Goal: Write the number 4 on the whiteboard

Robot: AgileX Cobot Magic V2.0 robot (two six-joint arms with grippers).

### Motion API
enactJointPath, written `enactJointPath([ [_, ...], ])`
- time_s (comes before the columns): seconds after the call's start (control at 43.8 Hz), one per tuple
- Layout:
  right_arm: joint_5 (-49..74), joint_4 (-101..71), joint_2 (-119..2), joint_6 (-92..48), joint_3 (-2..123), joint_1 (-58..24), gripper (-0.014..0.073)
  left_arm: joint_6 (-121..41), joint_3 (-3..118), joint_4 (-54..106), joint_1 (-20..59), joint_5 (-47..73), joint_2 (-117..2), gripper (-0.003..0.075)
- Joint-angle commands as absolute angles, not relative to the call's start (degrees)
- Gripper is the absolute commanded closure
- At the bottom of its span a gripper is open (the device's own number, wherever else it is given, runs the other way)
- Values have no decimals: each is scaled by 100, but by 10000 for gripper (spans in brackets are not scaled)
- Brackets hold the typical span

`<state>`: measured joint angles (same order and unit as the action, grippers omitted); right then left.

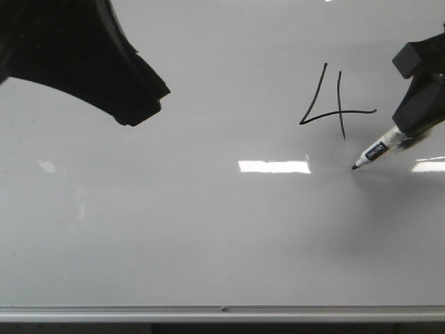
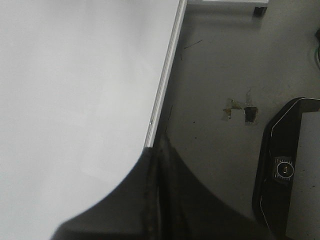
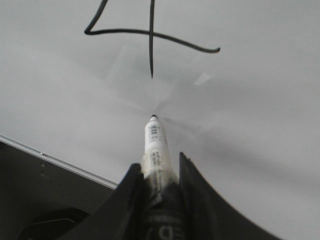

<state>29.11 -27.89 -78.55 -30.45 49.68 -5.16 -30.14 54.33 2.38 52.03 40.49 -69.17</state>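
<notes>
**4 is on the board, marker tip just off it**

The number 4 (image 1: 332, 104) sits at roughly 2 o'clock on the whiteboard (image 1: 174, 229) in the front view: open top, slanted stroke, wavy crossbar, short vertical. All strokes look done, so my read is the writing step is finished or nearly so.

R gripper (image 1: 400, 136) comes in from 3 o'clock w/ its fingers (image 3: 131, 187) clamped on a marker (image 1: 375, 152), white barrel, black tip. Marker points down toward 7 o'clock, tip just below the 4's vertical. Whether the tip touches the board or hangs just off it, can't tell; the right wrist view shows it near the surface w/ no fresh ink under it. The angled hold makes sense: the tip reaches the board while the fingers stay off it.

Barrel has a dark label w/ print, too small & blurred to read. No brand legible.

L arm (image 1: 83, 56) is parked at 10 o'clock, well apart from the 4, prob to stay out of the way. Its fingers: together; the left wrist view shows only a dark mass (image 2: 165, 200) over the board's silver rail (image 2: 165, 85) and the floor (image 2: 225, 65) beyond.
</notes>
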Motion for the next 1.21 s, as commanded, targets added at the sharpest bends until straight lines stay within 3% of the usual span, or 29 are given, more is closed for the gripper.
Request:
enactJointPath([
  [0.0, 2843, -2840, -7416, -3118, 5174, -539, 656, -2951, 5643, 313, 5194, 3739, -6754, 741],
  [0.16, 3675, -2840, -6624, -3393, 5408, -1023, 656, -2951, 5643, 313, 5205, 3712, -6754, 697],
  [0.274, 4193, -3030, -6369, -3738, 5574, -1609, 656, -2951, 5663, 313, 5205, 3702, -6754, 528],
  [0.411, 4436, -3443, -6195, -4131, 5790, -2436, 656, -2951, 5663, 313, 5205, 3596, -6754, 239],
  [0.503, 4453, -3519, -6202, -4155, 5889, -2878, 656, -2951, 5663, 313, 5205, 3446, -6754, 139],
  [0.823, 4190, -3617, -6230, -4160, 5974, -3833, 656, -2951, 5663, 313, 5217, 3319, -6754, 183],
  [1.188, 4053, -3682, -6241, -4160, 5974, -3866, 656, -2951, 5663, 313, 5605, 3030, -6754, 428],
])
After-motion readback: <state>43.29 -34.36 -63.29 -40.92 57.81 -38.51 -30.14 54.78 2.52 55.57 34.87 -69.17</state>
